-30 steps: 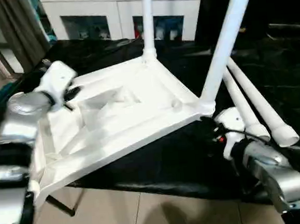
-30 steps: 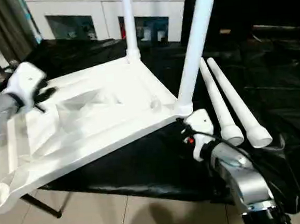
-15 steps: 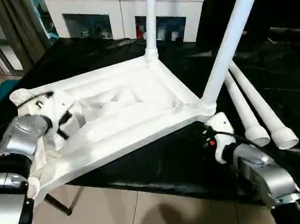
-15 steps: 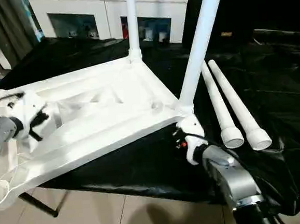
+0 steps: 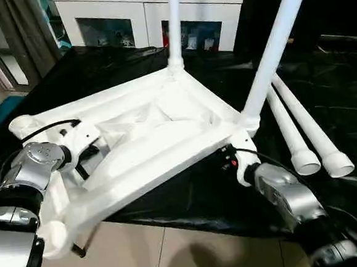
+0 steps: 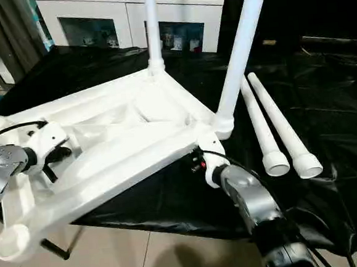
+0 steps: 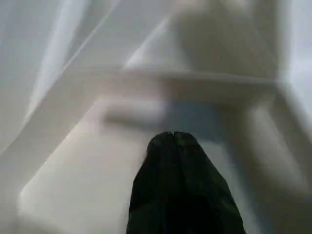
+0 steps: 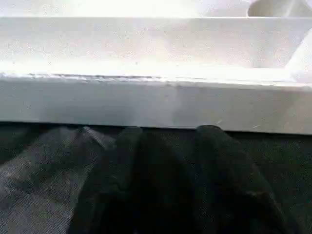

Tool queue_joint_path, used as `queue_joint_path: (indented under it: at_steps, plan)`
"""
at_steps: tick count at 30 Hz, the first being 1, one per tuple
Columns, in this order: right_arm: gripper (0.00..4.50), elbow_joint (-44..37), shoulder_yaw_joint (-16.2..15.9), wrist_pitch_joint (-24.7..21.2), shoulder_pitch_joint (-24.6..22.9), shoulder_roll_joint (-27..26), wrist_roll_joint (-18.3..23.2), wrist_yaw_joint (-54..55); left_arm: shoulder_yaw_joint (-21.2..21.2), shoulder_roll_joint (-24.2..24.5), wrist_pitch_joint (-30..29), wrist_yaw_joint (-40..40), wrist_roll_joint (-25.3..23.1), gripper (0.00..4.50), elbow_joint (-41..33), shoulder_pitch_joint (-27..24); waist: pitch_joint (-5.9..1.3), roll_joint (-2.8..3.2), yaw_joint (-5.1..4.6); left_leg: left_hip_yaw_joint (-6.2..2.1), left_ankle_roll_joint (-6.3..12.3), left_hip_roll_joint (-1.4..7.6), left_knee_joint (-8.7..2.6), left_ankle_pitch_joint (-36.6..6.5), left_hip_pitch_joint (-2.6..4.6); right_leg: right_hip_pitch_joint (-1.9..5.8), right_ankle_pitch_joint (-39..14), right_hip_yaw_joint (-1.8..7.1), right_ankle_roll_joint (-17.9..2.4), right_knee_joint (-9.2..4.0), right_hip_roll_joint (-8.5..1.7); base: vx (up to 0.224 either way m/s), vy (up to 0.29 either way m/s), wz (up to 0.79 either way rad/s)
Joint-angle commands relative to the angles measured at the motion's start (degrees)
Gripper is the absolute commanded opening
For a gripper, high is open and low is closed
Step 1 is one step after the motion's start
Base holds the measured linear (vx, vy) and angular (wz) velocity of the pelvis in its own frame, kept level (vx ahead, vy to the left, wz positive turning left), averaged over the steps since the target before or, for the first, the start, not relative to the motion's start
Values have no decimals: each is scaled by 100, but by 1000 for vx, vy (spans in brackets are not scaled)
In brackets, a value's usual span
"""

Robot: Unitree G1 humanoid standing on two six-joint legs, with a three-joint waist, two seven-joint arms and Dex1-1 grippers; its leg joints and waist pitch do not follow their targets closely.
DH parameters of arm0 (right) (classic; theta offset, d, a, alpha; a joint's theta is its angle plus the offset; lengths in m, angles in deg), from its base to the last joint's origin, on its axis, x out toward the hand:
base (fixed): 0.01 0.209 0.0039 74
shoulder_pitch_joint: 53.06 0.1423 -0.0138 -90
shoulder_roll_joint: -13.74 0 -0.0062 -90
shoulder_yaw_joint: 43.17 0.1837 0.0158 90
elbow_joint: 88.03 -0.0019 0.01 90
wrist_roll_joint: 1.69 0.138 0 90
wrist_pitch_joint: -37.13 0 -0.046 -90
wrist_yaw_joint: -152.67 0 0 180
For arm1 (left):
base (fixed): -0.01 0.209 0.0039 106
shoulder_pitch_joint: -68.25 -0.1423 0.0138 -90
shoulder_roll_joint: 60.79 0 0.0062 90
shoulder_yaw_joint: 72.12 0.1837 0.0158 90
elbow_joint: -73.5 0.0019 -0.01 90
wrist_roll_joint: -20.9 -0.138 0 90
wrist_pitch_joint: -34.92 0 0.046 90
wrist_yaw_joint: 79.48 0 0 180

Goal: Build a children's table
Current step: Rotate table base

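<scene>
The children's table top lies upside down, ribbed underside up, on a black cloth. Two white legs stand in its sockets, one at the far corner and one at the right corner. Two loose legs lie side by side to the right. My left gripper rests inside the underside near the left rim, its fingers pressed together, shut on nothing. My right gripper sits low against the front rim beside the right corner socket. Its fingers are apart, just below the rim.
Open sockets show at the left corner and the near corner, which hangs past the cloth's front edge over the tile floor. A white cabinet with glass doors stands behind. Black cloth covers the work surface.
My left gripper has shut and dropped from above the left rim into the underside. My right gripper has slid left to the front rim by the corner, its fingers narrowing.
</scene>
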Motion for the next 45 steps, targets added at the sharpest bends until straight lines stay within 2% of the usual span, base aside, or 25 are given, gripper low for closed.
queue_joint_path:
  at_steps: [1, 2, 3, 6, 7, 11, 12, 16, 20, 24, 25, 27, 28, 29, 30, 31, 32, 33, 34, 36, 37, 39, 40, 42, 45]
  plan:
    - [161, 199, -6, 96, 143, -45, -56, -35, 182, -27, 215, 657, 226, 0, -446, -200, -395, 98, -15, -270, -397, 470, -480, -1814, 227, 192, -992, 324, -1270, -329, -566, 0, 0, 0]
    - [141, 239, -14, 116, 180, -50, -66, -41, 215, -21, 231, 823, 282, 0, -579, -256, -394, 81, -17, -260, -398, 466, -487, -1825, 228, 191, -1006, 322, -1275, -336, -558, 0, 0, 0]
    - [136, 239, -14, 116, 180, -50, -66, -41, 215, -21, 231, 823, 282, 0, -579, -256, -394, 92, -16, -254, -411, 469, -484, -1832, 235, 182, -994, 323, -1282, -325, -550, 0, 0, 0]
    - [111, 419, 0, 222, 303, -82, -90, -54, 283, -62, 162, 1301, 485, 0, -1016, -412, -384, 63, -9, -242, -381, 457, -480, -1872, 237, 174, -1135, 328, -1262, -340, -555, 0, 0, 0]
    - [91, 419, 0, 222, 303, -82, -90, -54, 283, -62, 162, 1301, 485, 0, -1016, -412, -381, 79, -12, -253, -394, 468, -481, -1890, 240, 176, -1221, 334, -1263, -344, -569, 0, 0, 0]
    - [74, 716, 36, 438, 444, -115, -130, -106, 475, -257, -307, 2271, 962, 0, -2107, -759, -375, 61, -13, -251, -418, 472, -487, -1890, 242, 175, -1410, 337, -1249, -355, -566, 0, 0, 0]
    - [63, 718, 36, 439, 446, -115, -130, -108, 481, -258, -314, 2288, 970, 0, -2128, -766, -376, 63, -14, -242, -422, 480, -489, -1870, 249, 170, -1372, 341, -1258, -347, -558, 0, 0, 0]
    - [25, 771, 57, 493, 490, -84, -138, -151, 709, -295, -717, 2808, 1299, 0, -2915, -988, -394, 54, -9, -224, -330, 468, -470, -1637, 220, 203, -1075, 337, -1317, -308, -548, 0, 0, 0]
    - [7, 826, 88, 541, 527, -36, -154, -163, 850, -423, -912, 2971, 1446, 0, -3303, -1063, -375, 31, -40, -212, -243, 438, -455, -1618, 202, 205, -1259, 332, -1303, -331, -520, 0, 0, 0]
    - [7, 865, 91, 598, 551, 25, -198, -165, 887, -647, -742, 2827, 1301, 0, -3148, -958, -357, 21, -79, -233, -272, 427, -453, -1850, 223, 194, -1820, 339, -1150, -406, -537, 0, 0, 0]
    - [7, 734, 61, 649, 522, 174, -324, -206, 874, -887, -374, 2328, 978, 0, -2765, -714, -348, 34, -115, -240, -277, 419, -465, -1881, 205, 196, -1924, 334, -1079, -425, -506, 0, 0, 0]
    - [7, 586, 37, 654, 484, 273, -397, -249, 877, -943, -253, 2080, 832, 0, -2595, -592, -360, 15, -107, -237, -294, 418, -452, -1941, 256, 173, -1937, 335, -1013, -439, -492, 0, 0, 0]
    - [7, 480, 20, 652, 456, 338, -444, -277, 883, -969, -187, 1925, 743, 0, -2491, -515, -350, 12, -106, -245, -269, 416, -451, -1924, 226, 190, -1938, 337, -1016, -437, -508, 0, 0, 0]
    - [7, 251, 19, 601, 391, 451, -453, -356, 923, -952, -91, 1778, 667, 0, -2381, -424, -351, 63, -104, -266, -266, 414, -461, -1906, 204, 217, -1966, 331, -1004, -431, -523, 0, 0, 0]
    - [7, 10, 36, 529, 322, 570, -437, -435, 961, -930, -39, 1652, 589, 0, -2262, -332, -365, 26, -104, -262, -251, 420, -460, -1910, 214, 213, -1946, 325, -934, -438, -494, 0, 0, 0]
    - [7, -274, 75, 437, 239, 707, -397, -526, 1023, -891, 91, 1521, 468, 0, -2095, -223, -349, 39, -100, -256, -203, 407, -456, -1929, 220, 196, -1935, 329, -899, -448, -472, 0, 0, 0]
    - [7, -454, 105, 380, 186, 794, -372, -588, 1065, -865, 174, 1437, 385, 0, -1986, -152, -360, 28, -100, -259, -206, 415, -460, -1923, 217, 214, -1923, 329, -886, -438, -486, 0, 0, 0]
    - [7, -608, 169, 342, 140, 874, -354, -581, 1115, -843, 292, 1266, 251, 0, -1792, -50, -361, 96, -89, -272, -195, 409, -454, -1889, 214, 211, -1895, 328, -880, -437, -489, 0, 0, 0]
    - [7, -697, 216, 320, 117, 932, -369, -538, 1157, -833, 378, 1063, 125, 0, -1607, 44, -365, 45, -115, -265, -200, 403, -452, -1897, 206, 220, -1864, 323, -895, -433, -483, 0, 0, 0]
    - [7, -762, 256, 308, 102, 986, -392, -491, 1201, -830, 433, 823, -7, 0, -1408, 146, -359, 55, -134, -270, -196, 387, -445, -1902, 188, 226, -1915, 310, -906, -449, -481, 0, 0, 0]
    - [7, -823, 305, 290, 93, 1019, -393, -445, 1264, -817, 520, 561, -155, 0, -1187, 250, -365, 86, -140, -269, -210, 385, -439, -1963, 210, 214, -1947, 309, -899, -470, -474, 0, 0, 0]
    - [7, -854, 331, 280, 90, 1035, -393, -422, 1286, -828, 618, 393, -269, 0, -998, 327, -373, 60, -152, -277, -167, 379, -433, -1836, 173, 244, -1790, 301, -958, -441, -476, 0, 0, 0]
    - [7, -917, 373, 264, 82, 1056, -393, -379, 1355, -820, 736, 7, -480, 0, -724, 451, -389, 89, -142, -275, -148, 384, -418, -1781, 189, 237, -1703, 303, -1000, -432, -484, 0, 0, 0]
    - [7, -1193, 457, 135, 14, 1078, -350, -339, 1439, -837, 1003, -873, -810, 0, -211, 696, -387, 102, -145, -272, -126, 382, -415, -1811, 200, 236, -1534, 298, -1006, -433, -450, 0, 0, 0]
    - [7, -1533, 498, -49, -91, 1115, -268, -366, 1384, -891, 1235, -1411, -876, 0, 68, 824, -401, 80, -123, -277, -35, 381, -402, -1614, 173, 266, -1302, 289, -1003, -401, -455, 0, 0, 0]
